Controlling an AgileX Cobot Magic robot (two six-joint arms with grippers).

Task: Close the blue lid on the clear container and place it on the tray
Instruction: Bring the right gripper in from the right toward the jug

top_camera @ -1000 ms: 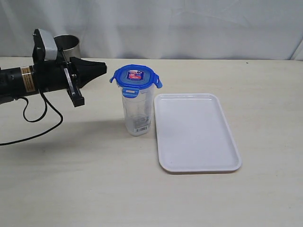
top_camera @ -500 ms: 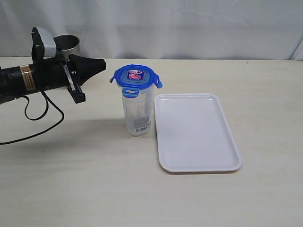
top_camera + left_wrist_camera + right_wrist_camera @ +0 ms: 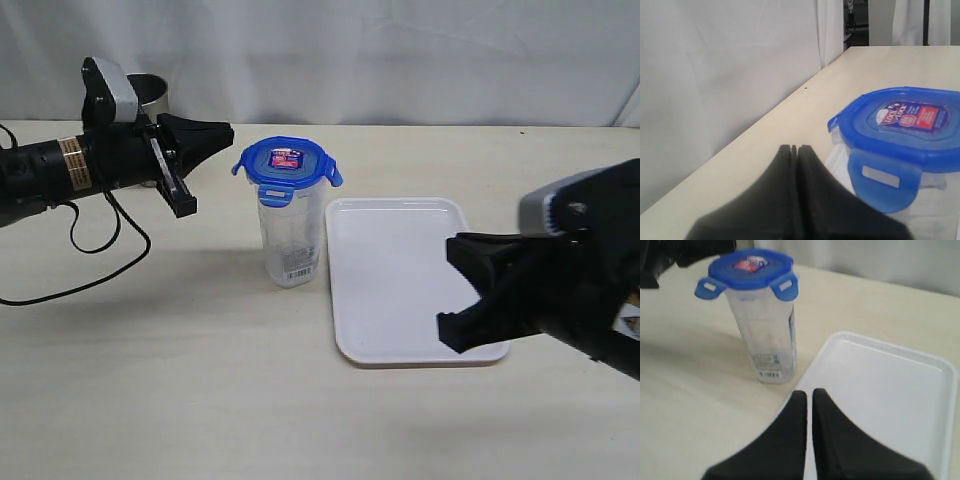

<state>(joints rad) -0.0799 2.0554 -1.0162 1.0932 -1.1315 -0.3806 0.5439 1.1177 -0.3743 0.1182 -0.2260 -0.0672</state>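
Left gripper beside splayed-flap blue lid.

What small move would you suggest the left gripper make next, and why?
Probably ease the shut left gripper toward the blue lid and press one flap down. The lid sits on the clear container, but its flaps stick outward, apparently unlatched.

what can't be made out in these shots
Steel cup: exterior view, mostly hidden behind the left arm.
Tray: exterior view, near right corner covered by the right gripper.
Clear container: left wrist view, lower body cut off by the edge and the left gripper.
Blue lid: sticker's smaller print too small or blurred in every view.
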